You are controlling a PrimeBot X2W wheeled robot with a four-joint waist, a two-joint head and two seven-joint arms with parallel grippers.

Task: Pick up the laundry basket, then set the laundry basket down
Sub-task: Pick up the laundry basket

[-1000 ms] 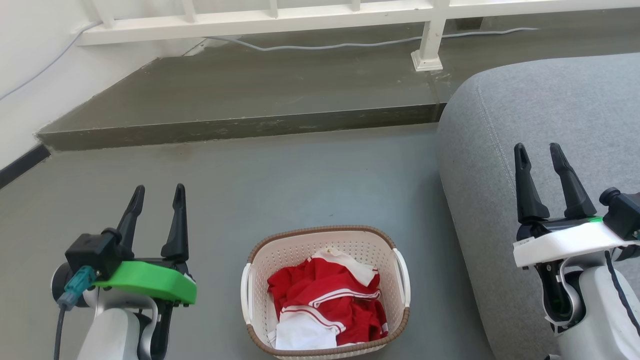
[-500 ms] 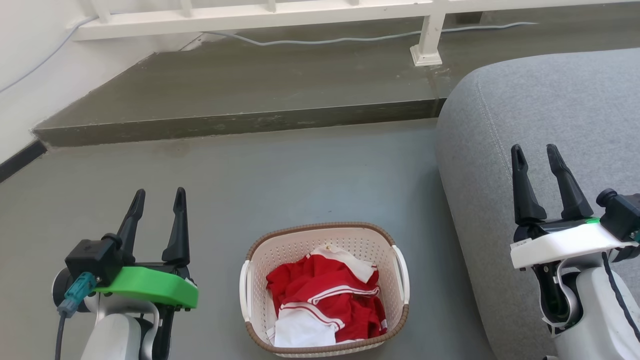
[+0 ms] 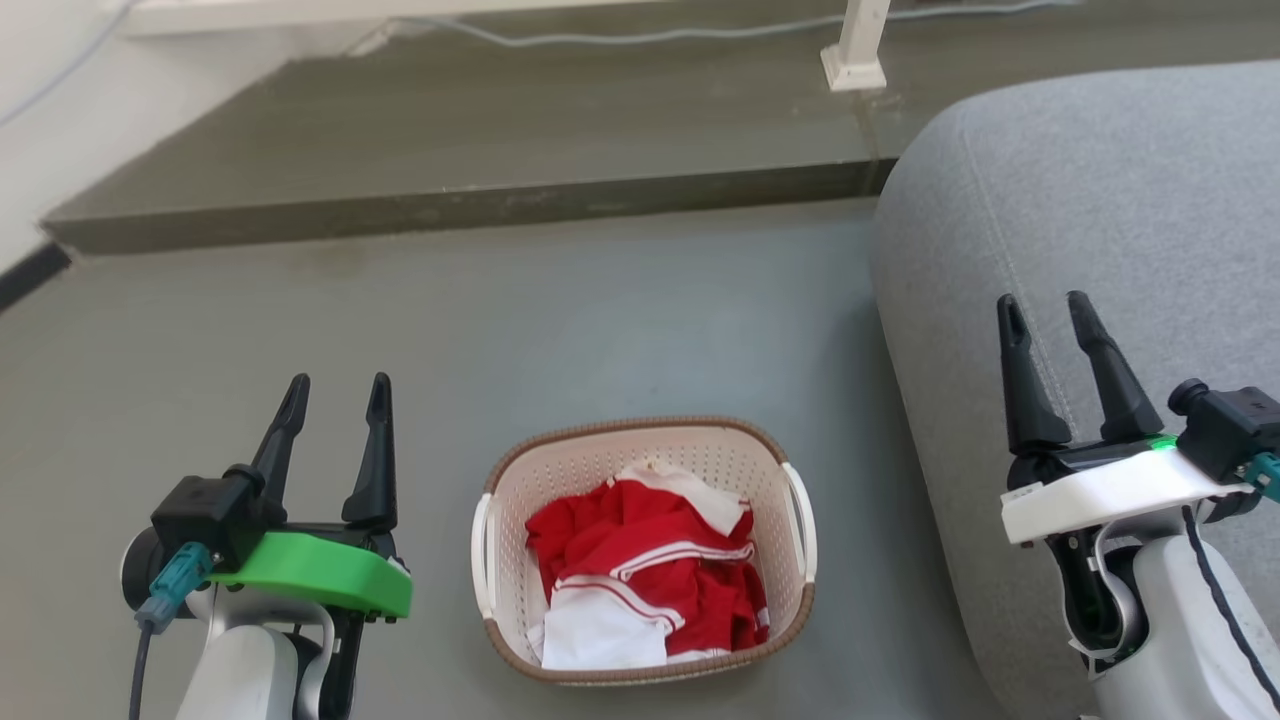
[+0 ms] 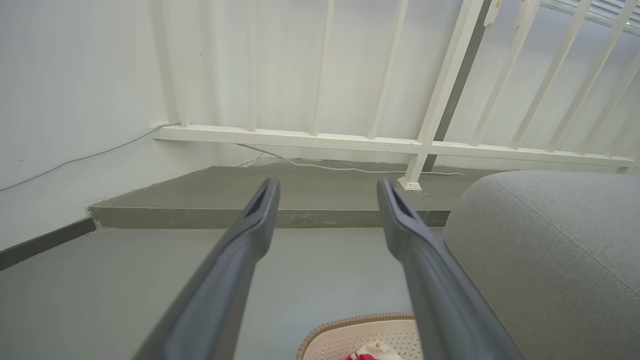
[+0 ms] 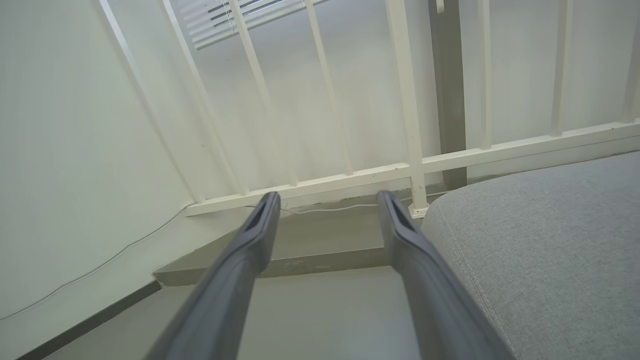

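Observation:
The laundry basket (image 3: 510, 475), cream-white and perforated with a brown woven rim and white side handles, stands on the grey floor at the bottom centre of the head view; red and white clothes (image 3: 645, 580) lie in it. Its far rim (image 4: 350, 322) peeks in at the bottom of the left wrist view. My left gripper (image 3: 338, 392) hangs open to the basket's left, above the floor. My right gripper (image 3: 1043, 304) is open to the right, over the sofa's edge. Both hold nothing, and their fingers (image 4: 250, 225) (image 5: 252, 235) point toward the far railing.
A grey sofa (image 3: 1100, 200) fills the right side, close to the basket. A raised concrete step (image 3: 450, 210) crosses the far floor, with a white railing post (image 3: 857, 45) and a cable (image 3: 620, 38) on it. A white wall (image 4: 75, 100) with dark skirting runs along the left.
The head camera has tilted down, so the whole scene has slid up in the picture. Both grippers stay open and keep their places beside the basket. The basket has not moved.

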